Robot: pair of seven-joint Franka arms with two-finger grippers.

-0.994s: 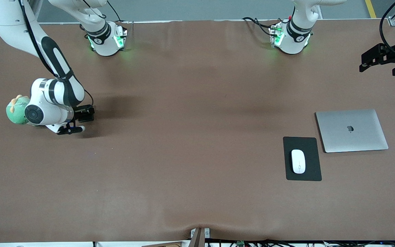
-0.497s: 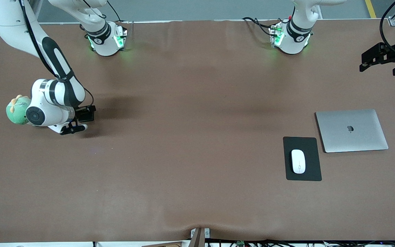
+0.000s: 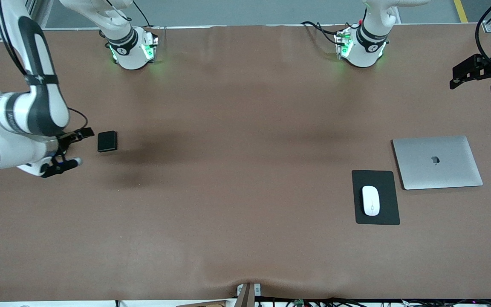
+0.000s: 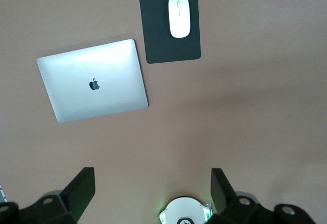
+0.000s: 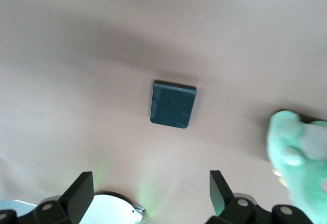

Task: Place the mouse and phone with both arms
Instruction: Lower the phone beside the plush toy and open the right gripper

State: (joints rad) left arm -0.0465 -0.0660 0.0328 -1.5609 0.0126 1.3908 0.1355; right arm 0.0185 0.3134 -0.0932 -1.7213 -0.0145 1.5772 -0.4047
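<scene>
The phone [image 3: 107, 141], a small glossy black slab, lies flat on the brown table toward the right arm's end; nothing touches it. My right gripper [image 3: 71, 150] hangs open and empty over the table beside it. In the right wrist view the phone [image 5: 173, 104] lies apart from the open right gripper [image 5: 148, 193]. The white mouse [image 3: 371, 200] rests on a black mouse pad [image 3: 386, 215] toward the left arm's end. My left gripper [image 3: 473, 74] waits open at that end, high over the table. The left wrist view has the mouse [image 4: 179, 16] well clear of the left gripper [image 4: 152, 188].
A shut silver laptop [image 3: 437, 162] lies beside the mouse pad, a little farther from the front camera. A green plush toy [image 5: 301, 152] sits near the phone in the right wrist view; the right arm hides it in the front view. Both green-lit bases [image 3: 132, 49] stand at the table's back edge.
My right gripper has opened and let go of the phone, then lifted and drawn back toward the right arm's end. The phone stays on the table. The left arm has barely moved.
</scene>
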